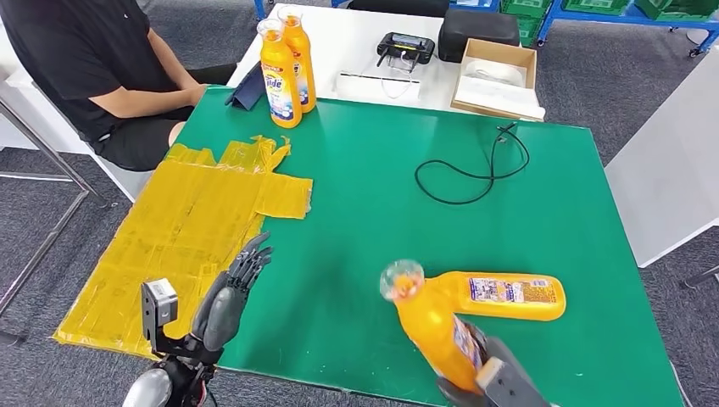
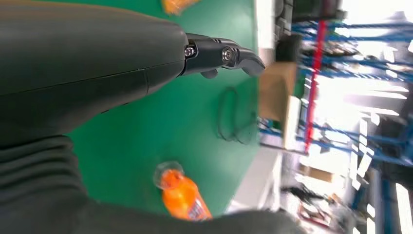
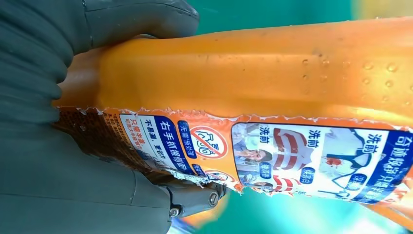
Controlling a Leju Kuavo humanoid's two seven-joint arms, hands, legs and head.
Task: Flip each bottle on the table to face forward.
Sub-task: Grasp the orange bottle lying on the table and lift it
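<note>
our left hand hovers over the counter near its front left, fingers spread, holding nothing. two bottles stand upright at the far edge, well apart from both hands. our right hand grips the tilted bottle around its lower body, cap up and leaning left. just beside it, the lying bottle has its long axis left to right, nearer our right hand.
</note>
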